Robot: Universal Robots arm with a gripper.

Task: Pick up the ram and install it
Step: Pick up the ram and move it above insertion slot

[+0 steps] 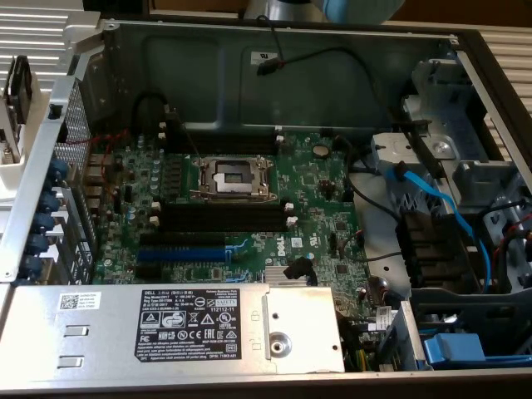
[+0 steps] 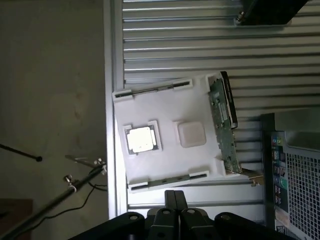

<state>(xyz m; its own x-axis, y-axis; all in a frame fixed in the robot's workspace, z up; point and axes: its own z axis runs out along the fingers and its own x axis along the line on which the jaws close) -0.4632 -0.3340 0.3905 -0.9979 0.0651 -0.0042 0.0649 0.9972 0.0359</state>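
Your gripper [image 2: 175,196], fingers clenched together on nothing, hangs beside one white tray [image 2: 165,107] holding two ram sticks [image 2: 155,88], one processor chip [image 2: 140,138] and one circuit card [image 2: 222,125].

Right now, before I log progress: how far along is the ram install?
Nothing looks done: the black slots sit empty. In hand: nothing. The gripper is shut and empty near the tray, where the ram lies. Left: picking it up and seating it.
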